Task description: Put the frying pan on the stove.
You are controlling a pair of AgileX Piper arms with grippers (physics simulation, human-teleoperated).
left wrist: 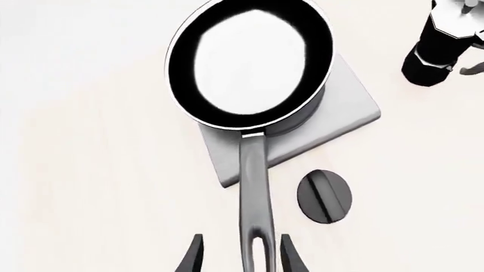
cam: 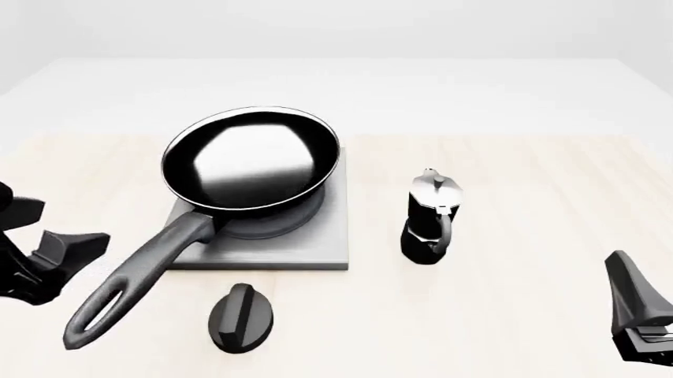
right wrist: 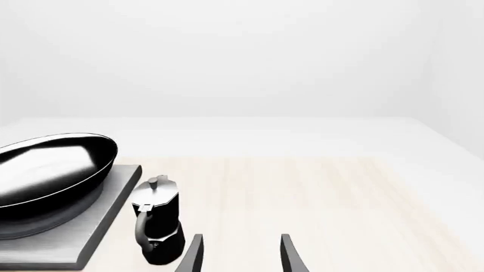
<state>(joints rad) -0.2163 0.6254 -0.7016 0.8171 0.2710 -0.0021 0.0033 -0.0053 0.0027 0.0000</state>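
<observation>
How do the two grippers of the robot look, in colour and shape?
Both are black. The left gripper and the right gripper each have two thin, slightly curved fingers tapering to points. In the front view their bodies look blocky and angular. No cables or markings are visible.

The frying pan (cam: 250, 164) is large, round and glossy black, its inside reflecting a bright white patch. It rests on the stove (cam: 315, 240), covering the middle and spilling past the plate's far left edge. Its long dark grey handle (cam: 137, 272) slants toward the near left, past the stove's corner, ending in a loop hole over the table. The stove is a flat square grey plate lying on the pale table
</observation>
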